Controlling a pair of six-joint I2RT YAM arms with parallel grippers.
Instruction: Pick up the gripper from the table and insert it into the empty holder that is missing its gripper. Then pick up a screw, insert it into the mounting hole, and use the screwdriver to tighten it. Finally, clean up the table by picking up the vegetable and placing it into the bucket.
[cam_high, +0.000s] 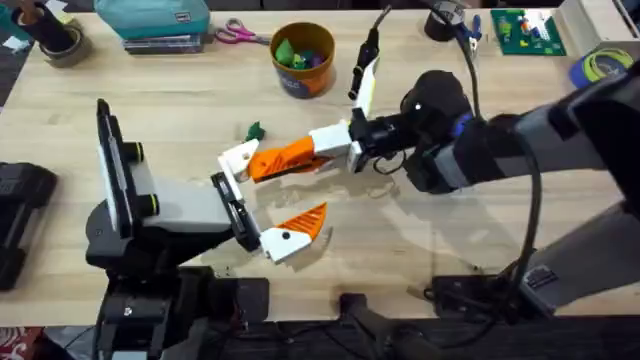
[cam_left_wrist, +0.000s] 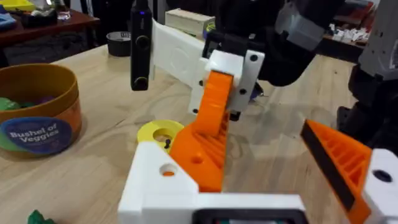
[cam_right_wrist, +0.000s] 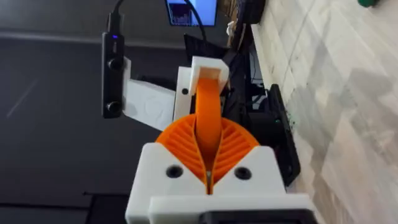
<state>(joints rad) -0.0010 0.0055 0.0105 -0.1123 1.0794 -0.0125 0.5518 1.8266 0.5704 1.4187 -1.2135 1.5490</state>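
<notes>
From overhead, the left pincer (cam_high: 272, 203) gapes open above the bench (cam_high: 180, 110), presenting its bare holder (cam_high: 240, 160). The left wrist view shows the gripper (cam_left_wrist: 208, 134) lying against that holder. In the right wrist view, the right pincer (cam_right_wrist: 208, 163) is clamped on the gripper (cam_right_wrist: 208, 118), apparently to seat it.

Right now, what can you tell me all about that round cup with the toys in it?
The bucket is a round brown cup with a yellow rim, standing upright near the far edge of the wooden table. It looks like cardboard or thin wood. A blue label on its side reads "Bushel of Veggies". Green and blue toy vegetables lie inside. Nothing grips or touches it from outside; a small green toy lies on the table nearer the arms.
</notes>
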